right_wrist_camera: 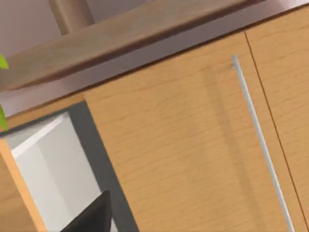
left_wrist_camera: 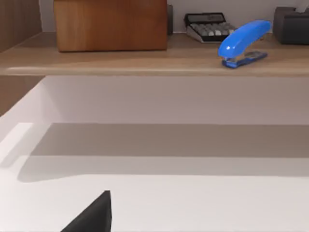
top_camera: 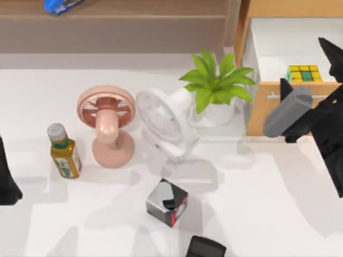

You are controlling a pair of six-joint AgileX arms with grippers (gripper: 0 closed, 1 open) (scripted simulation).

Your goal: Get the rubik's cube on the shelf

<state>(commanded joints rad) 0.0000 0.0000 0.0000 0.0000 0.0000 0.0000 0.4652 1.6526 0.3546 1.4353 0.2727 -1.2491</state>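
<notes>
The rubik's cube (top_camera: 304, 73) lies in the open drawer (top_camera: 284, 40) at the desk's right edge. The right hand (top_camera: 321, 115) sits just in front of it, far nearer than the parked left arm (top_camera: 6, 176); finger state cannot be determined. The shelf (top_camera: 134, 24) spans the far edge.

In the top view, the shelf (top_camera: 118, 10) runs along the upper edge, a stapler (top_camera: 61, 5) on it at upper left. At upper right, the rubik's cube (top_camera: 304, 73) lies in the open drawer (top_camera: 278, 40). The plant (top_camera: 217, 85) stands just left of the drawer, two fans (top_camera: 110, 123) left of it, a bottle (top_camera: 64, 151) farthest left, and a box (top_camera: 167, 202) at lower centre.
</notes>
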